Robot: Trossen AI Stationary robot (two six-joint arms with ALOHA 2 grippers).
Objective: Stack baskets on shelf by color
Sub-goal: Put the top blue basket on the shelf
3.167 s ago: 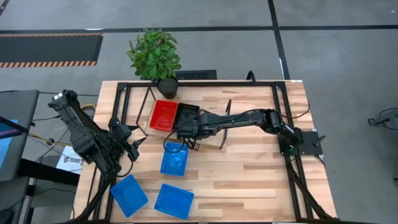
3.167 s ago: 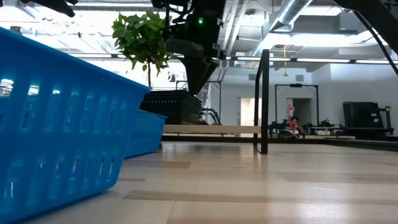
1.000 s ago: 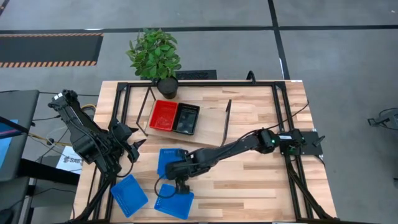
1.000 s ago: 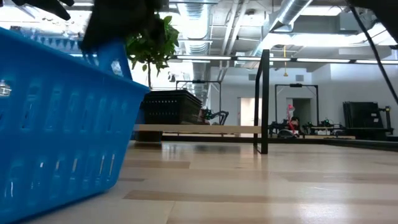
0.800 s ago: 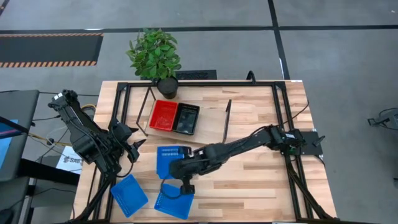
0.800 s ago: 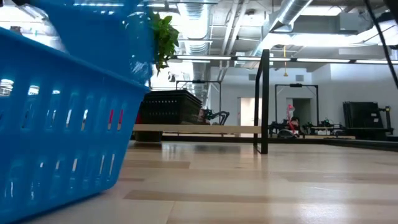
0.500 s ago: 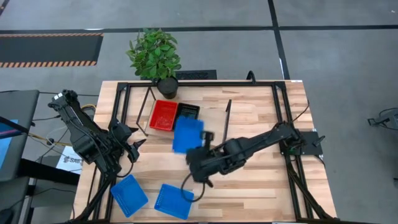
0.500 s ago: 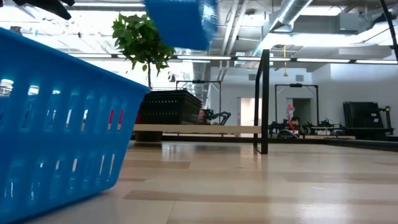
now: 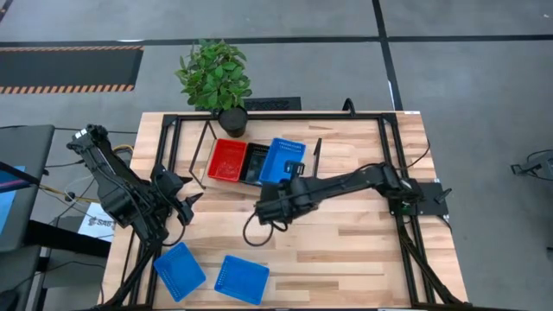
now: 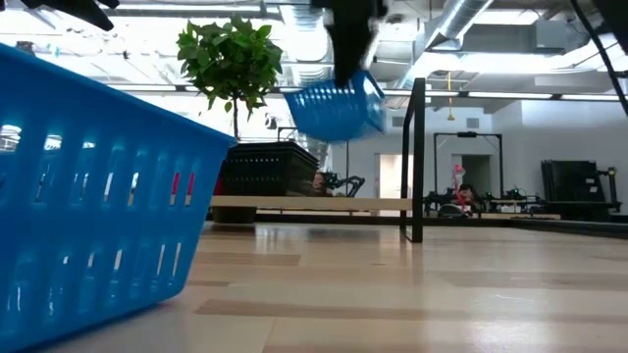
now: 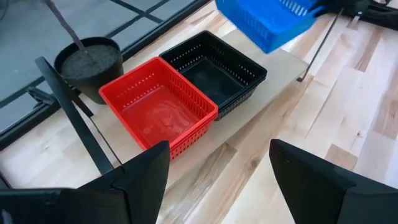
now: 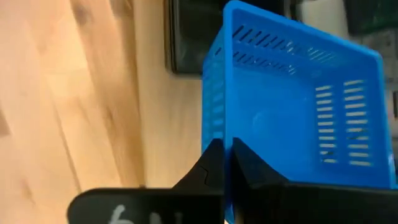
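A red basket (image 9: 227, 161) and a black basket (image 9: 257, 164) sit side by side on their bottoms on the shelf (image 9: 207, 183), a light board with black end frames. My right gripper (image 9: 289, 184) is shut on a blue basket (image 9: 283, 159) in the air over the shelf's right part, beside the black one; the low view shows this blue basket (image 10: 336, 108) high above the board. Two more blue baskets (image 9: 180, 269) (image 9: 242, 278) lie on the table near its front left. My left gripper (image 11: 217, 180) waits open at the table's left, facing the red basket (image 11: 158, 109). My right gripper pinches one side wall of the blue basket at its rim (image 12: 217, 134), one finger (image 12: 210, 165) outside the wall and the other inside. The fingers slant down from the table's near side. The basket is lifted clear and tilted, its opening facing up.
A potted plant (image 9: 216, 78) stands at the far edge behind the shelf. Black frame bars (image 9: 390, 147) run along the table's sides. In the low view a blue basket (image 10: 88, 196) fills the left. Bare planks (image 9: 346, 250) spread right of centre.
My right gripper has risen from the table in front of the shelf and moved a little sideways, tipping as it went. The blue basket in its hold has been lifted clear of the table and now hangs tilted above the shelf beside the black basket.
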